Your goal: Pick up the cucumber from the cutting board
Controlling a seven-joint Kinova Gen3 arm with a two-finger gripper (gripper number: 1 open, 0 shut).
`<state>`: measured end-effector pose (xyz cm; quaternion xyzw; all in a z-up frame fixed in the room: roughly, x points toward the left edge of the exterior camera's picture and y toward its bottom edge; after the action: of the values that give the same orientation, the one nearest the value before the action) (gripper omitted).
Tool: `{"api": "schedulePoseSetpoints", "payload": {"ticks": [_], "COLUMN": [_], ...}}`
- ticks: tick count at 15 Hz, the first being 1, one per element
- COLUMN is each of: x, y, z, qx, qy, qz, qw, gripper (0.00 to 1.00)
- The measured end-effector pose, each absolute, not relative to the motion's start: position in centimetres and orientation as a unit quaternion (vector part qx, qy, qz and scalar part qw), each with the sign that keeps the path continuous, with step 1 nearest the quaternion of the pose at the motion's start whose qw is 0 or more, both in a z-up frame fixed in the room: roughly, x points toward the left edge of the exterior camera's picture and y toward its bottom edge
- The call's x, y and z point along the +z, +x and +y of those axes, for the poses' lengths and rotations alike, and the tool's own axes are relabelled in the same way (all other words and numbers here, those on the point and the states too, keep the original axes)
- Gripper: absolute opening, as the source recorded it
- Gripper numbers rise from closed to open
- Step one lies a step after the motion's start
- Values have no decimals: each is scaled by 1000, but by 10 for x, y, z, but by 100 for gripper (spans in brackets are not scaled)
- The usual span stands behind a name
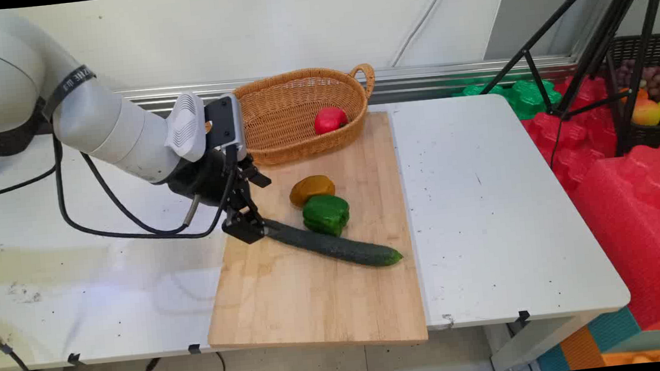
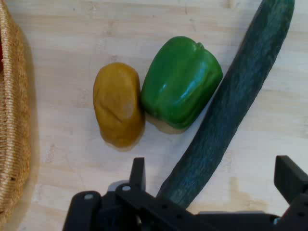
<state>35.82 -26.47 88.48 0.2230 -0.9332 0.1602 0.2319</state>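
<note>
One end of the cucumber (image 2: 231,110) is hidden from you behind the linkage. Your gripper (image 2: 211,187) is spread wide, straddling that end, fingers (image 2: 137,174) clear of it.

The arm (image 1: 110,130) was white and rounded, with a black band lettered in white near its upper joint. A ribbed white cap sat at the wrist. Black cables (image 1: 100,217) looped beneath. The gripper (image 1: 244,226) was black linkage with visible screws.

No legible text; only unreadable white lettering on the arm's black band (image 1: 71,84)
</note>
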Motion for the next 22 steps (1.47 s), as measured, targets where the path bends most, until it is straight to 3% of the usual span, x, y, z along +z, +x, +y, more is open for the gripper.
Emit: {"api": "schedulePoseSetpoints", "payload": {"ticks": [13,22], "x": [881,842], "y": [349,329], "z": [-264,-297], "qx": [157,129], "qy": [166,173], "qz": [-951,-960], "qw": [210,180], "gripper": [100,100]}}
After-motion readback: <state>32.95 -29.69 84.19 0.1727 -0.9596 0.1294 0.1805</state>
